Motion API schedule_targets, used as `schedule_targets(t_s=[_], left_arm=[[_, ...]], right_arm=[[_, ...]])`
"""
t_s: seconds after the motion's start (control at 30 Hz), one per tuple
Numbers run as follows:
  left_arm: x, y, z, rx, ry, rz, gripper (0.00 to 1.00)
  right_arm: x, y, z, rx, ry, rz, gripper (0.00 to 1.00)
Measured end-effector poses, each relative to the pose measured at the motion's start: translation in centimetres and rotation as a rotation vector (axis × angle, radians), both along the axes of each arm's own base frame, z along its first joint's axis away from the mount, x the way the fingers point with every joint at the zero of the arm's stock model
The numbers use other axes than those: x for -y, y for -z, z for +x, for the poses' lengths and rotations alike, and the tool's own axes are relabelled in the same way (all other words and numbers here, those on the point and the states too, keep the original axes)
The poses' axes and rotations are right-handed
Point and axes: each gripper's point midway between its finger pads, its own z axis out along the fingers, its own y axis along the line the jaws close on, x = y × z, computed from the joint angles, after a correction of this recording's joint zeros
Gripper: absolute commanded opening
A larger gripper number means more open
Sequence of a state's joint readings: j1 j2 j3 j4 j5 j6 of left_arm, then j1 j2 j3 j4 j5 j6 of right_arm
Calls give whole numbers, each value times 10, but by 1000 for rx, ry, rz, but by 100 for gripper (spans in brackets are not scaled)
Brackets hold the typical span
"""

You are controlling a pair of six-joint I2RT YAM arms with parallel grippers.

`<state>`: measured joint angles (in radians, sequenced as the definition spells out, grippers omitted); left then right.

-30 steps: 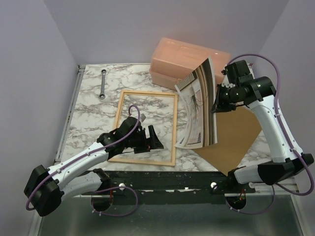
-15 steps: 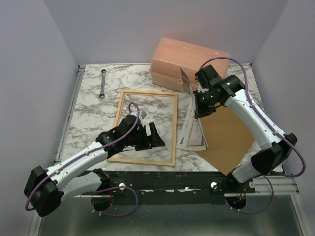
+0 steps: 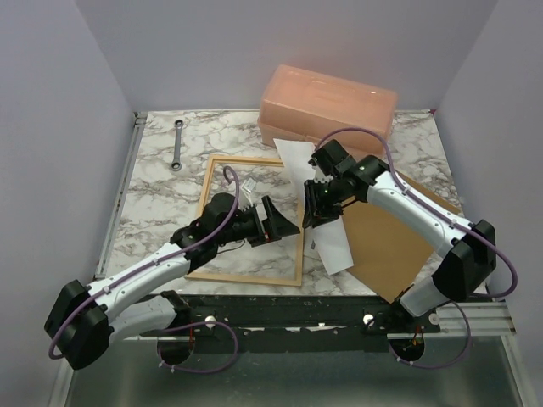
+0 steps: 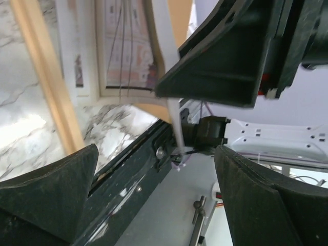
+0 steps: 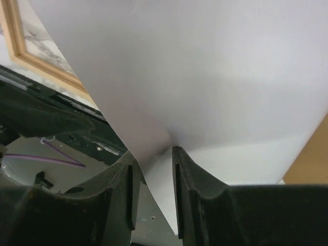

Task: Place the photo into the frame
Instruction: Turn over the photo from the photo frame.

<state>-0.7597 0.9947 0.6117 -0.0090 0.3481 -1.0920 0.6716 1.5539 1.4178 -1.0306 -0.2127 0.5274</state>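
Marble tabletop (image 3: 153, 195) carries everything. Peach plastic box (image 3: 327, 106) stands at the far edge, beyond both end effectors. Brown backing panel (image 3: 399, 246) lies flat, turned cornerwise, under and to the right of the right arm.

Light-wood frame (image 3: 246, 278) lies flat below the left end effector (image 4: 154, 151), marble showing through its opening. This end effector sits over the right half of the opening, close to the right rail, with its fingers spread wide and nothing between them. It points toward the right end effector (image 5: 154, 156), and the two are close together.

Photo (image 3: 333, 246) is not in the frame. It is up off the tabletop with its white back upward, bowed, and straddles the frame's right rail and the near-left part of the backing panel. Its far corner reaches toward the peach box. The left wrist view catches the printed face from underneath, just past the frame rail.

Right end effector: fingers a little parted, with the sheet's edge running down between them. The paper creases where it enters the gap. The fingers are not pressed together on it, and I cannot tell whether either pad touches it.

Combination wrench (image 3: 176, 145) lies far-left on the tabletop, well apart from both end effectors.
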Motion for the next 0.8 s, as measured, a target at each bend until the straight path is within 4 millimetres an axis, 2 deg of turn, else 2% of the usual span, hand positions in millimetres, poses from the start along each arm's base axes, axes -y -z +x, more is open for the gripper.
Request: schedule_targets(t_s=[0.13, 0.23, 0.4, 0.57, 0.67, 0.8], left_arm=[[16, -4, 14, 5, 1, -66, 98], [26, -5, 22, 6, 1, -102, 97], [36, 3, 27, -25, 21, -117, 92], [42, 13, 33, -51, 22, -181, 83], [42, 26, 40, -84, -3, -209, 79], [46, 35, 44, -111, -7, -225, 79]], right_arm=[[-9, 0, -5, -5, -2, 74, 40], [-13, 1, -9, -7, -2, 110, 48], [1, 12, -6, -1, 27, 81, 58], [13, 19, -3, 24, 53, 51, 67], [8, 20, -4, 37, 51, 73, 71], [14, 30, -3, 43, 77, 49, 72]])
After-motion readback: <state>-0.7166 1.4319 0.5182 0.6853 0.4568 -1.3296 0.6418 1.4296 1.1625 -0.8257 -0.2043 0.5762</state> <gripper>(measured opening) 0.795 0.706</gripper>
